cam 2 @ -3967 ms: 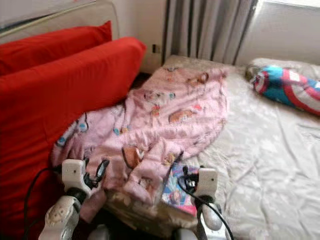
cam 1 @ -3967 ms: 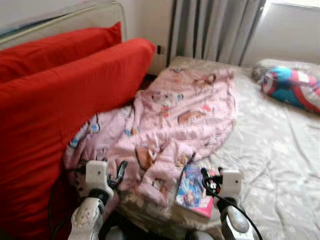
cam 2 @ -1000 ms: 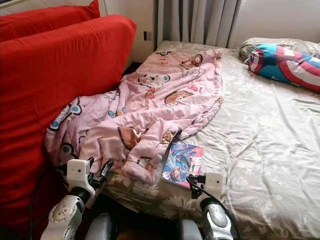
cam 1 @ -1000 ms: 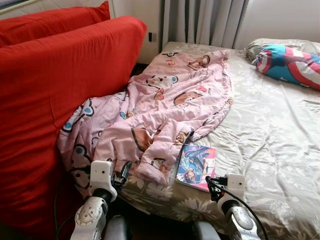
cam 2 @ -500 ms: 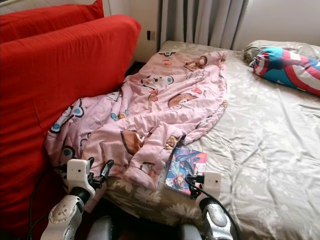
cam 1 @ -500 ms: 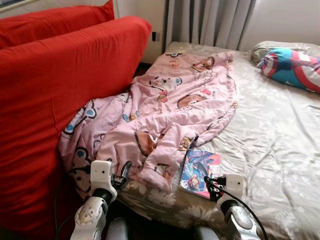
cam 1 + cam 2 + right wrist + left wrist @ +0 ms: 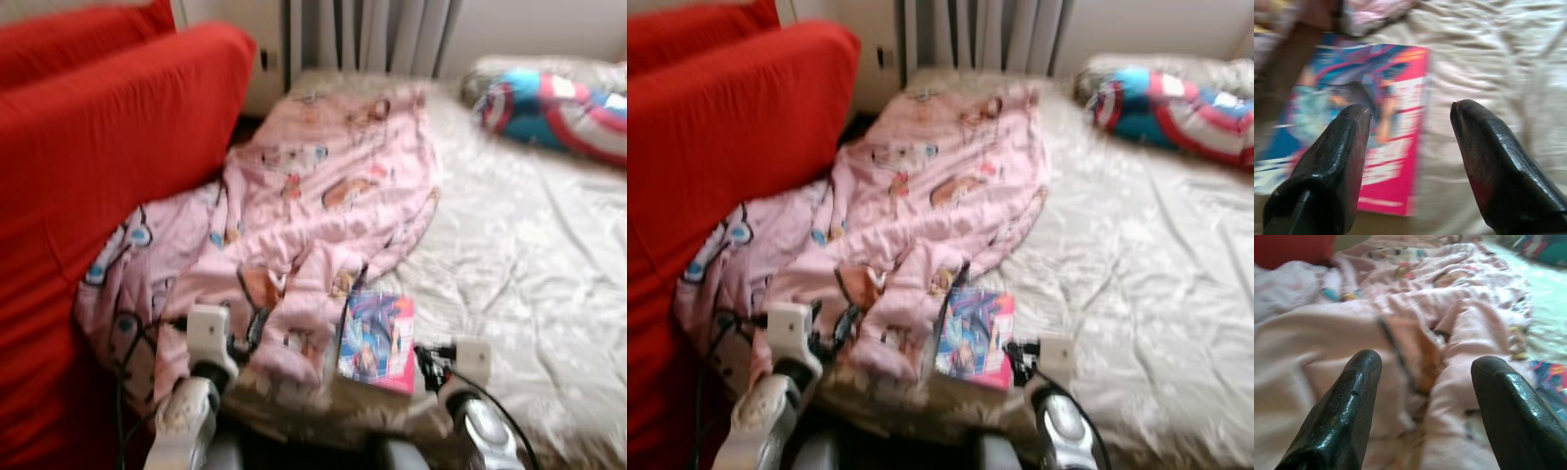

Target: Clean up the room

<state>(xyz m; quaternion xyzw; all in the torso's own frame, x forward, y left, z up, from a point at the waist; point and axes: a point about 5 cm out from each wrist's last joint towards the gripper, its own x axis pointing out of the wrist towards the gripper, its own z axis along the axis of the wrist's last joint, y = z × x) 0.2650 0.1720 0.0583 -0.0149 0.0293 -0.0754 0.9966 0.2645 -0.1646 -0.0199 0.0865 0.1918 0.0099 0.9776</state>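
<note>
No text can be read; the book (image 7: 377,342) cover is blurred.

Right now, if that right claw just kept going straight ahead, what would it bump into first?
Probably the colourful book on the bed sheet: the open right gripper points at its pink edge, though blur leaves depth uncertain.

Daylit, bright, soft shadows. Eye views motion-blurred throughout; bed (image 7: 549,245) washed pale near curtain (image 7: 362,34). Wrist views blurred too.
</note>
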